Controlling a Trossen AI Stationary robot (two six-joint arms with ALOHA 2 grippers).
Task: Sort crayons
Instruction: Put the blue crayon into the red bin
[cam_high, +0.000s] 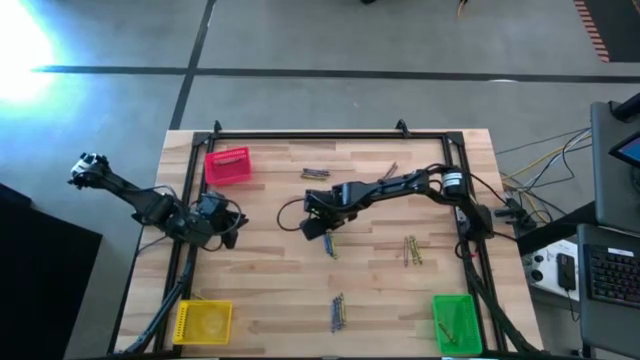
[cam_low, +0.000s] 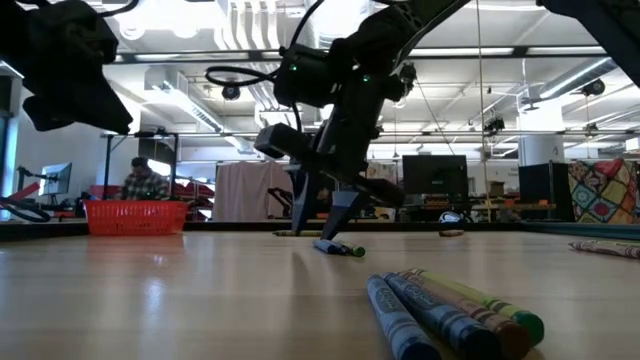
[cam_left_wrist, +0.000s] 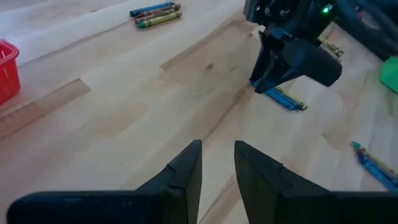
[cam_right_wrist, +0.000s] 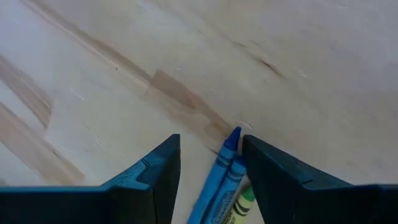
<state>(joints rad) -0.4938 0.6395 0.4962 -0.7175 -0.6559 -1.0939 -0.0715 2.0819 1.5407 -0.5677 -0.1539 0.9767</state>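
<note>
Right end effector (cam_right_wrist: 210, 163) is spread, straddling a blue crayon cluster (cam_right_wrist: 225, 171) mid-tabletop (cam_high: 270, 250), nothing pinched yet. Risk: closing off-centre grabs 2 crayons w/ the green one, or flicks them away. Left end effector (cam_left_wrist: 217, 165) waits at left, fingers slightly apart, empty.

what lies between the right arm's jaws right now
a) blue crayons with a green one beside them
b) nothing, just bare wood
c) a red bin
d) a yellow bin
a: in the right wrist view the right gripper has its jaws open on either side of the blue crayons, with a green crayon next to them, all lying on the table.
</note>
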